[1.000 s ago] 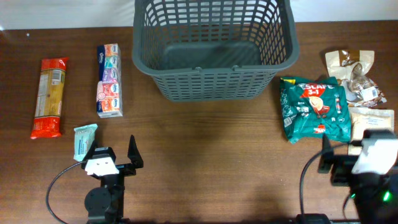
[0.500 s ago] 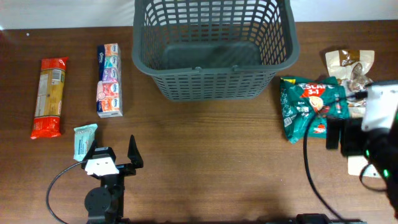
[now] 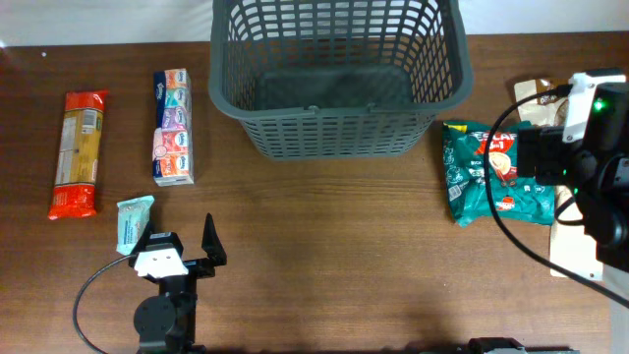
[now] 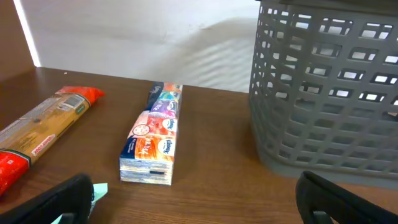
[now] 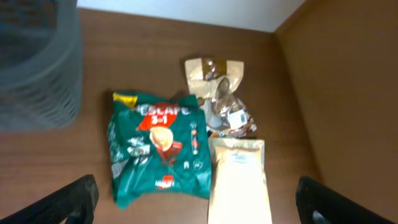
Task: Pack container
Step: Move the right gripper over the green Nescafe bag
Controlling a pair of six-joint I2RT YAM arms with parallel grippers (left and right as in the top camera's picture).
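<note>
The container (image 3: 339, 133), a large dark grey lattice basket, stands at the back middle of the table with nothing showing inside. It fills the right of the left wrist view (image 4: 329, 99) and shows blurred at the left of the right wrist view (image 5: 37, 62). My left gripper (image 3: 180, 246) hangs open near the front left, fingers wide apart over bare wood (image 4: 199, 202). My right gripper (image 3: 575, 162) hangs open above the packets at the right, looking down on them (image 5: 196, 205). Neither holds anything.
A green coffee packet (image 3: 496, 172) (image 5: 161, 146) lies right of the basket, beside a beige pouch (image 5: 239, 180) and brown snack packets (image 5: 217, 93). At the left lie a tissue pack (image 3: 173, 128) (image 4: 155, 134), a red-orange packet (image 3: 79, 152) (image 4: 43, 127) and a small teal sachet (image 3: 133, 221).
My right arm has swung from the front right edge toward the back, and now sits over the packets at the right. The left arm has not moved.
</note>
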